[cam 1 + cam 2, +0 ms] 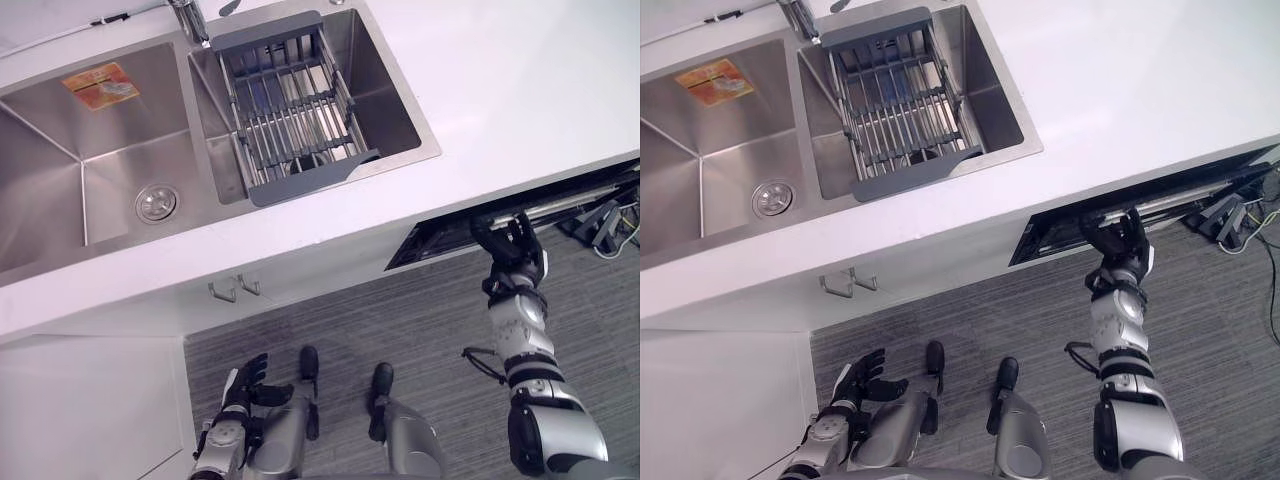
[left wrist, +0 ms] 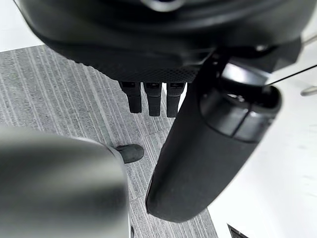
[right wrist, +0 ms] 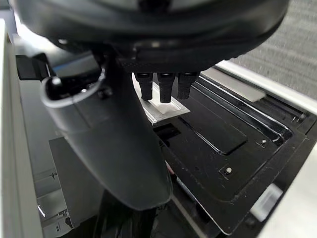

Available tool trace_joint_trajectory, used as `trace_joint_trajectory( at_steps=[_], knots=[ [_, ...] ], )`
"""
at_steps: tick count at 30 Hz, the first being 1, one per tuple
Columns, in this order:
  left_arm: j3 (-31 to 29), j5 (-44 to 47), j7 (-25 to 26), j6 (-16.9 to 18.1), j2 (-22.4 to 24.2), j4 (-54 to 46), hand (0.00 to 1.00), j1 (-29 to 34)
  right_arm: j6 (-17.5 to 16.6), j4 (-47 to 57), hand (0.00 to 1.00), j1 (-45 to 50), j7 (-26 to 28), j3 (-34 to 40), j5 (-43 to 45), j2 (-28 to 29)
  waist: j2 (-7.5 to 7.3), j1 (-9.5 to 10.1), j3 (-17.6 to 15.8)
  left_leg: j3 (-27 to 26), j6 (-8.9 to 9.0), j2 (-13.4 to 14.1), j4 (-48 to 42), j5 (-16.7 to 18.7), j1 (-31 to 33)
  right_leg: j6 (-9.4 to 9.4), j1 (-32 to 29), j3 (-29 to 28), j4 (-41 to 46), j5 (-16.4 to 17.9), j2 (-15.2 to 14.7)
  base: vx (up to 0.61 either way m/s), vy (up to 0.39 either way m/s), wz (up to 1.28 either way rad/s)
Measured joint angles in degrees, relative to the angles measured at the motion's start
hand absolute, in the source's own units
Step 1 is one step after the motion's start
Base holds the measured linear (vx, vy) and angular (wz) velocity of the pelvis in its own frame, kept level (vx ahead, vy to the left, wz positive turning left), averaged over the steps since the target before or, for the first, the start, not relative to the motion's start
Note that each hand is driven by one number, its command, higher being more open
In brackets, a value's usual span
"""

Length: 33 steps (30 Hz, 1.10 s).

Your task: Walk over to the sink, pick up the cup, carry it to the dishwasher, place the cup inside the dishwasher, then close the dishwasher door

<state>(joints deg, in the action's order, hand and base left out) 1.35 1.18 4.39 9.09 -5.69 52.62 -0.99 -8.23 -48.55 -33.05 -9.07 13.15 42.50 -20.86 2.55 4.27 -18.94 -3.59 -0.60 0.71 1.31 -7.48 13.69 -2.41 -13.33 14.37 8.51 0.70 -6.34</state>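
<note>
The dishwasher door (image 1: 440, 238) under the white counter stands ajar, showing as a dark slot from above. My right hand (image 1: 512, 255) is raised to the door's upper edge with its fingers straight, holding nothing. In the right wrist view its fingers (image 3: 161, 89) point at the door's black inner panel (image 3: 233, 144). The double sink (image 1: 100, 200) lies at the upper left, with a grey dish rack (image 1: 290, 110) set in its right basin; the rack has nothing in it. My left hand (image 1: 247, 385) hangs low at the lower left, its fingers (image 2: 148, 101) relaxed over the carpet.
The white countertop (image 1: 520, 90) runs across the view above the door. A faucet (image 1: 190, 20) stands behind the basins. Two cabinet handles (image 1: 235, 290) sit below the sink. Grey carpet (image 1: 400, 320) covers the floor, with loose cables (image 1: 610, 225) at the far right.
</note>
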Motion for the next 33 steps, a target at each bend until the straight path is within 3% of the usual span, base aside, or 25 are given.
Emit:
trace_joint_trajectory(
  at_steps=[6, 11, 19, 26, 33],
  knots=[
    [0.19, 0.01, -0.01, -0.04, 0.54, -0.8, 0.9, -0.03, 2.56, -0.87, 0.9, -0.97, -0.08, 2.2, 0.07, 0.05, 0.29, 0.21, -0.38, 1.01, 0.52, 0.79, 0.51, -0.42, 0.77, 0.87, -0.85, 0.91, 0.49, 0.37, 0.82, 0.04, -0.034, 0.05],
    [0.19, 0.02, 0.02, -0.05, 0.65, -1.11, 0.9, -0.08, 2.68, -2.66, 0.9, -3.0, -0.11, 2.01, 0.01, 0.7, 0.42, 0.23, -0.74, 1.46, 0.93, 1.8, 0.48, -0.69, 0.85, 1.45, -0.85, 1.38, 0.63, 0.83, 1.78, -0.02, -0.044, 0.02],
    [0.16, 0.04, 0.43, -0.04, 0.65, -1.14, 0.9, -0.39, 3.21, -1.35, 0.9, -3.5, -0.1, -5.79, -4.69, 1.59, 0.88, 0.34, -1.17, 1.8, 2.61, 3.62, 0.55, -1.72, 1.5, 2.38, -1.15, 1.67, -0.62, 0.2, 4.13, -0.03, -0.061, -0.03],
    [0.19, -0.09, 0.59, -0.3, 0.83, -0.3, 0.9, -0.52, 3.12, 11.19, 0.9, 11.5, 2.23, -11.21, -16.67, 0.77, 0.54, -0.31, -1.25, 2.84, 2.87, 3.72, 1.9, -1.89, -1.01, 2.49, 1.72, 2.42, -1.8, 0.21, 4.52, 0.07, -0.019, 0.06],
    [0.04, -1.34, 0.58, -1.01, 0.45, 1.15, 0.9, -0.41, 4.8, 13.19, 0.9, 27.82, 5.4, -12.46, -33.23, 10.2, -1.87, -0.74, 0.49, 4.69, 2.79, 2.38, 3.66, -1.61, -5.19, 1.4, 6.2, 4.36, -1.93, 2.23, 3.24, 0.07, 0.026, 0.19]
  ],
)
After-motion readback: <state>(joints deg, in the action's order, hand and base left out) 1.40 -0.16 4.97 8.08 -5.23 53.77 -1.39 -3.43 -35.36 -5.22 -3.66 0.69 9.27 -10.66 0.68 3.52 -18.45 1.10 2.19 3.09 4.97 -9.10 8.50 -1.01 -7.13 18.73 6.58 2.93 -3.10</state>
